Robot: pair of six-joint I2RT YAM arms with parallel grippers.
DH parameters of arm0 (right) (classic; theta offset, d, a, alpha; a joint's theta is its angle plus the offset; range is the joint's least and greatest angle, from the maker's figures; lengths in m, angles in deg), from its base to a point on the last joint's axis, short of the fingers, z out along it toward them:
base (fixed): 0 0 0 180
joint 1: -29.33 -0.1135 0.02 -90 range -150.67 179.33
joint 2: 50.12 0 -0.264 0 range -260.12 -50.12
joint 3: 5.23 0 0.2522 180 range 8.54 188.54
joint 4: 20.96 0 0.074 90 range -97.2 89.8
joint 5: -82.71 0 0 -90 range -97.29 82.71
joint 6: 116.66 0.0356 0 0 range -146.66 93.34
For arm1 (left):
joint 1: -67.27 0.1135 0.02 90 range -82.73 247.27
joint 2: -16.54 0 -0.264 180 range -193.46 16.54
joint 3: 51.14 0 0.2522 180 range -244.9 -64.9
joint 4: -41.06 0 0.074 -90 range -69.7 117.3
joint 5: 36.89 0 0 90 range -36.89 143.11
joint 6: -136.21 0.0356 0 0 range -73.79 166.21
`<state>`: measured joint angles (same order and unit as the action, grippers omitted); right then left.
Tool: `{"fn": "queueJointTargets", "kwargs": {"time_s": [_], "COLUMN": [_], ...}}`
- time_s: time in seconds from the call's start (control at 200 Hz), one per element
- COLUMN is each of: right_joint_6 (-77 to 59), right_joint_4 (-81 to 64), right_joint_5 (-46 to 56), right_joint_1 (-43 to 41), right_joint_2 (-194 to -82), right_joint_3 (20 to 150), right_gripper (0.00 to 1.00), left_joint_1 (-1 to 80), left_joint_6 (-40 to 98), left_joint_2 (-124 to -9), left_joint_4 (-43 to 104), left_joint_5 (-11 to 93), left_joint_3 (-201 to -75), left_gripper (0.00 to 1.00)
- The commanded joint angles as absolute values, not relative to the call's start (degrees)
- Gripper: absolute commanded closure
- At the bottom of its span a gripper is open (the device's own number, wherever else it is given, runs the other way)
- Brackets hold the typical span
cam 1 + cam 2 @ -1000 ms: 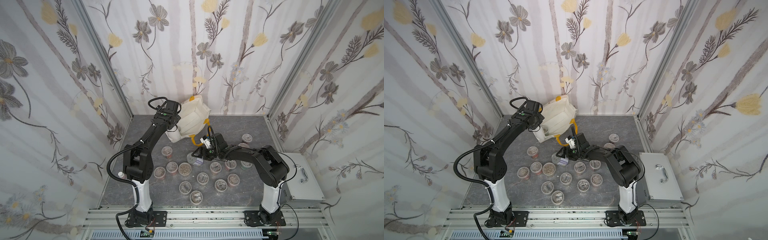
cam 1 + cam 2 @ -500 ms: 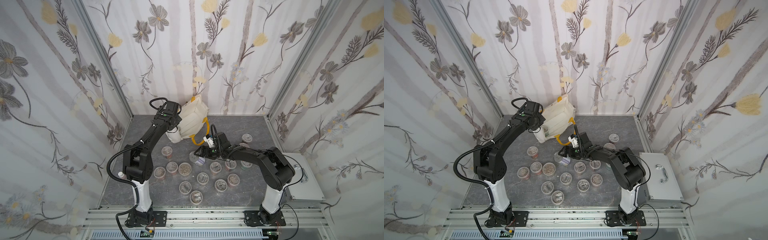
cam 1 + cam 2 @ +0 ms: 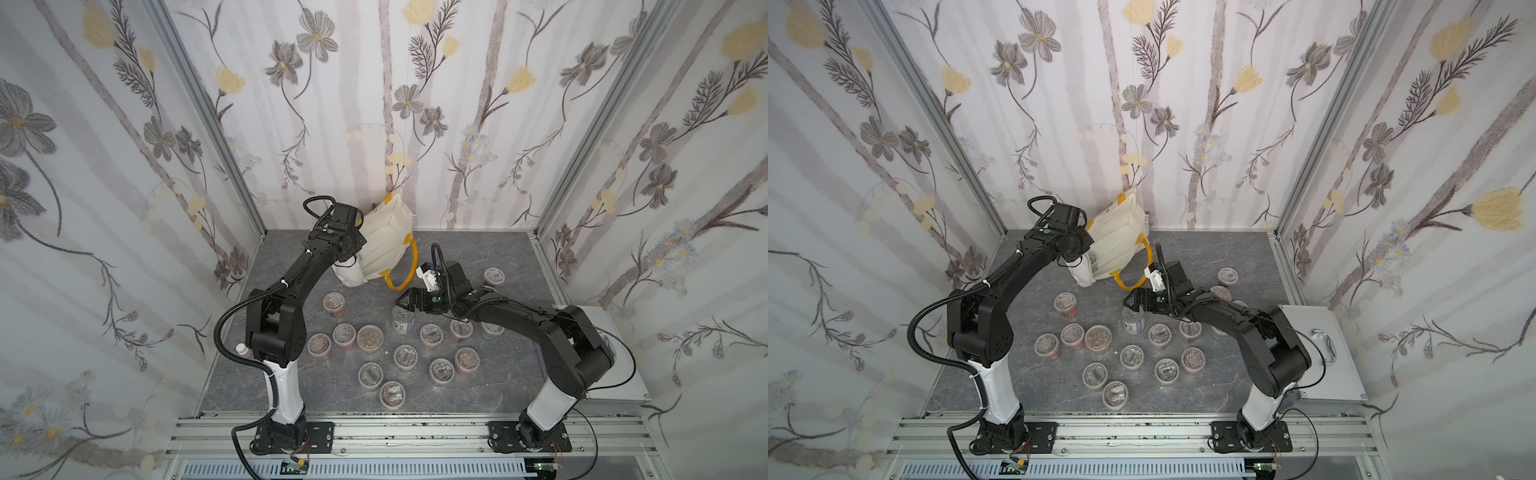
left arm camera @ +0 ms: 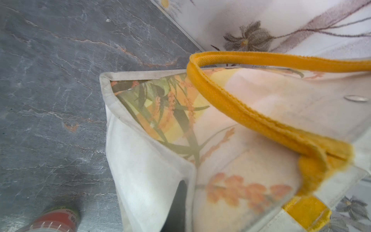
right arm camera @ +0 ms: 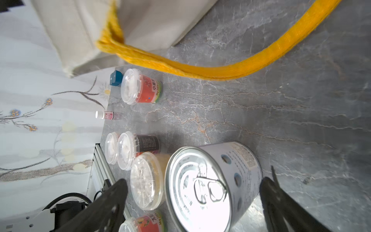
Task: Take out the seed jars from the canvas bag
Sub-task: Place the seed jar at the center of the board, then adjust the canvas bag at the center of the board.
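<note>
Many squat, round seed jars (image 3: pixel 392 394) of clear plastic stand scattered on the grey, marble-veined worktop (image 3: pixel 478 257), closest to the front rail. Their ridged see-through lids face up, and red or dark label bands wrap their sides. Off to one side lies a boxy silver metal case (image 3: pixel 1320 357). Among the jars stands a taller tin can (image 5: pixel 210 190) with a shiny pull-tab lid and a pale paper label. The right hand (image 3: pixel 404 303) hangs over it with its black fingers (image 5: pixel 112 200) spread wide, straddling the can without touching it. Farther back, the canvas bag (image 3: pixel 384 237) of cream woven cloth leans tilted against the flowered wall, its mouth held up. One thick yellow handle (image 3: pixel 409 266) loops down onto the stone. The left hand (image 4: pixel 180 202) is pinched tight on the bag's cloth.
</note>
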<state>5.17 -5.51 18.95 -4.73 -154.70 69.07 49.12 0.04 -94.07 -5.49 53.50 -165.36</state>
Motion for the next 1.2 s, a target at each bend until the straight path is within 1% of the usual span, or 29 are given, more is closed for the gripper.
{"fn": "queueJointTargets", "kwargs": {"time_s": [0.0, 0.105, 0.22, 0.4, 0.53, 0.6, 0.649, 0.719, 0.814, 0.874, 1.069, 1.194], "right_joint_6": [0.6, -3.8, -6.3, -3.8, -2.8, -3.6, -2.4, 0.0, 0.2, 0.5, 2.2, 1.8], "right_joint_4": [-0.3, 4.6, 5.4, 3.5, 3.1, 4.2, 4.2, 2.8, 2.9, 3.6, 4.2, 4.4], "right_joint_5": [12.9, 7.9, 5.6, 3.3, -0.6, -4.7, -5.5, -7.7, -15.8, -18.0, -21.9, -26.1], "right_joint_1": [-4.7, -4.8, -4.9, -6.0, -6.7, -8.0, -8.3, -8.2, -8.0, -6.6, -0.8, 1.1], "right_joint_2": [-150.1, -146.6, -148.1, -158.7, -167.8, -172.2, -174.5, -176.0, -176.3, -175.7, -169.6, -164.9], "right_joint_3": [71.9, 76.3, 83.6, 96.7, 103.8, 107.7, 109.2, 108.5, 107.6, 106.7, 98.2, 91.7], "right_gripper": [0.05, 0.07, 0.1, 0.23, 0.38, 0.39, 0.41, 0.43, 0.44, 0.44, 0.45, 0.46], "left_joint_1": [48.6, 48.0, 47.9, 48.0, 48.0, 48.2, 48.3, 48.7, 49.0, 49.1, 49.2, 49.1], "left_joint_6": [3.9, 6.7, 8.4, 9.8, 11.9, 12.3, 12.4, 12.4, 12.3, 12.7, 13.7, 13.3], "left_joint_2": [-93.6, -92.6, -90.5, -83.4, -78.6, -76.6, -75.8, -74.8, -73.8, -73.4, -73.2, -73.8], "left_joint_4": [-7.0, -6.1, -2.5, 4.4, 7.7, 9.2, 10.4, 12.3, 14.1, 14.9, 16.5, 19.5], "left_joint_5": [50.4, 48.9, 44.9, 44.9, 44.1, 43.7, 43.5, 42.1, 41.0, 40.2, 37.9, 35.3], "left_joint_3": [-165.2, -163.6, -158.8, -148.6, -141.4, -138.2, -136.3, -134.3, -133.1, -133.1, -133.7, -133.0], "left_gripper": [1.0, 1.0, 1.0, 1.0, 1.0, 1.0, 1.0, 1.0, 1.0, 1.0, 1.0, 1.0]}}
